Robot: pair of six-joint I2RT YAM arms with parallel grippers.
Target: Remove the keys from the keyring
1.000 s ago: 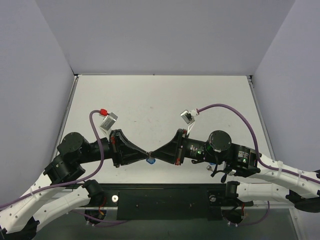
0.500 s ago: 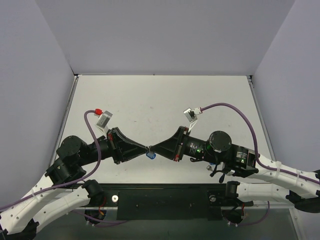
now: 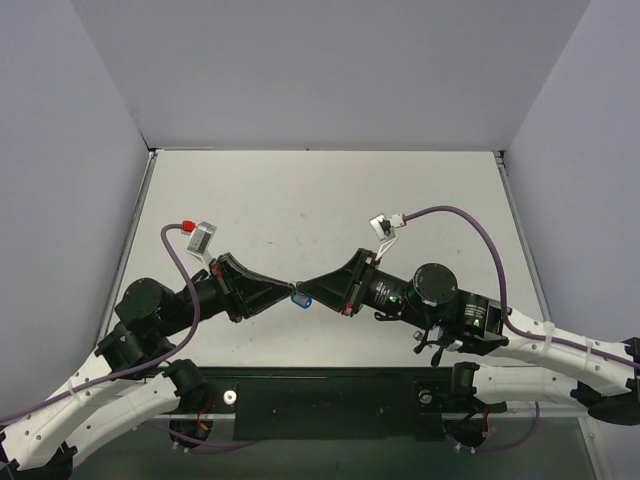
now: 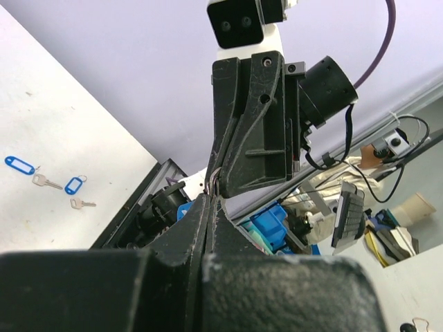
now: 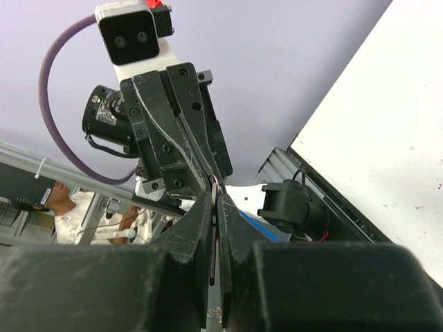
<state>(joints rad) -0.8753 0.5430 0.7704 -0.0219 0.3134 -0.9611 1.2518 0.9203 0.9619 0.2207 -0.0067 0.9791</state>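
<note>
Currently the keyring [image 4: 214, 181], a thin wire loop with its blue tag [image 3: 300, 298] hanging just below, sits pinched where the 2 grippers meet tip to tip above the near part of the table [image 3: 300, 200]. Both the left gripper [image 3: 289, 292] and the right gripper [image 3: 309, 293] are clenched on it, fingers pressed together. Off to the side in the left wrist view, the 2 keys [image 4: 46, 181] lie flat on the white surface beside 2 blue key tags [image 4: 19, 164], well apart from the ring.

Between left tool [image 3: 291, 293] and right tool [image 3: 308, 293], keyring [image 3: 301, 299]
</note>
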